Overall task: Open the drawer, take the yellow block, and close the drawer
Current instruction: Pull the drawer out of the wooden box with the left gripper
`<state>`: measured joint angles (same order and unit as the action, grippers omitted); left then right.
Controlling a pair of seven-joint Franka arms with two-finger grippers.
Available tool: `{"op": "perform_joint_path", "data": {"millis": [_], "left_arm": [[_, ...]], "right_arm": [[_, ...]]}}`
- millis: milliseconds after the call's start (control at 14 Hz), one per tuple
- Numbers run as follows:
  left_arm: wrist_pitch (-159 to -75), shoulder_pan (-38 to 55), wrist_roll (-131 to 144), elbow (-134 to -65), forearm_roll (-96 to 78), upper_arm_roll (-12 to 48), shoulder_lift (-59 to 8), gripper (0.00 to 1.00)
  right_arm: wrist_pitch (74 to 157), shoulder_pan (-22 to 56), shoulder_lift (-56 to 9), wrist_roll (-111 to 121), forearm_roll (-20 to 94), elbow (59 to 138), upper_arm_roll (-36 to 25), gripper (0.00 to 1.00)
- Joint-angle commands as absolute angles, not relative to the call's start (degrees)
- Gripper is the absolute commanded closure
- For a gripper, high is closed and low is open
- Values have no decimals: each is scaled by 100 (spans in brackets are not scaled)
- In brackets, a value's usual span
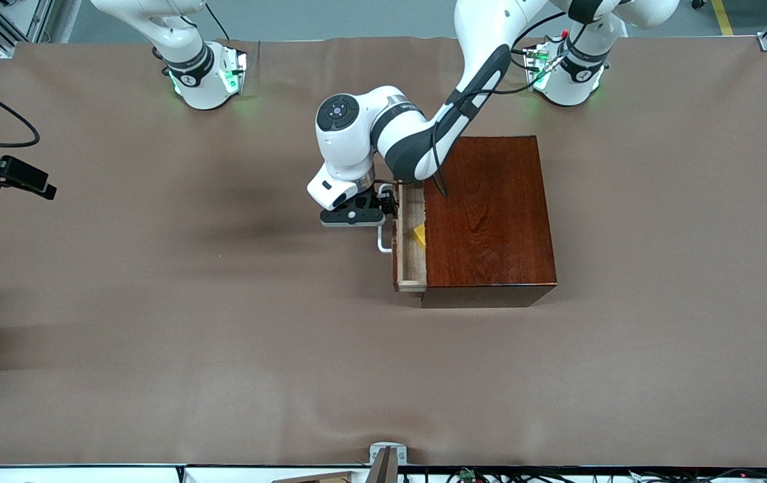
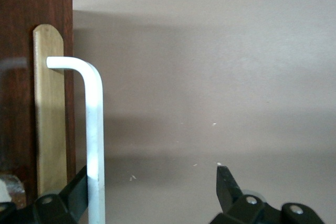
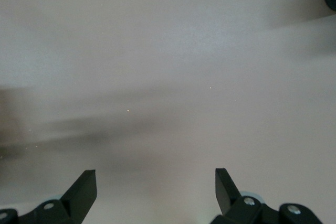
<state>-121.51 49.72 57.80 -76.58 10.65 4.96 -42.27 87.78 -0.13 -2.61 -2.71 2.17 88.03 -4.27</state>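
Box [image 1: 487, 215]: a glossy reddish-brown box is seen standing on the table [image 1: 155, 302], toward the left arm's end.
Drawer [image 1: 412, 258]: it is pulled partly out of the box toward the right arm's end of the table; a narrow strip of its pale wooden inside is exposed.
Drawer contents: only one thing is seen in the exposed strip, the block; the rest of the inside is hidden under the box top.
Block [image 1: 419, 235]: the yellow block is seen lying in the drawer, right at the edge of the box top, so that only part of it is shown.
Handle [image 1: 381, 241]: a white bar is fixed to the drawer front; in the left wrist view the bar [image 2: 94, 140] is seen running between the fingers, close to one finger [image 2: 79, 190] and well apart from the other.
Left gripper [image 1: 383, 201]: it is placed at the handle with its jaws spread wide; the bar is not clamped.
Right gripper [image 3: 156, 184]: its jaws are held wide apart over bare table and nothing is held; the right arm waits at its own end of the table.
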Motion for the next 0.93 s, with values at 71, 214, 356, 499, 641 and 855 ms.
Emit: {"op": "perform_joint_path", "data": {"millis": [71,214,356,499,641,855], "left_arm": [[-12453,5045,5915,-7497,801,545,-4307,0],[-12516,5045,5915,-7497,773,545,-4315,0],[-12594,5045,5915,-7497,765,571,-4324,0],[-12699,5054,5932,-7471,599,589,-4324,0],[-12823,5071,5933,-7471,563,598,-4342,0],[-13042,5159,5941,-7462,545,598,-4421,0]], "right_arm": [[8754,0,-220,-272,264,8789,-440,0],[8754,0,-220,-272,264,8789,-448,0],[8754,0,-220,-272,264,8789,-448,0],[8728,-17,-220,-272,264,8780,-448,0],[8719,-26,-220,-272,255,8780,-448,0],[8719,-44,-220,-272,255,8780,-466,0]]}}
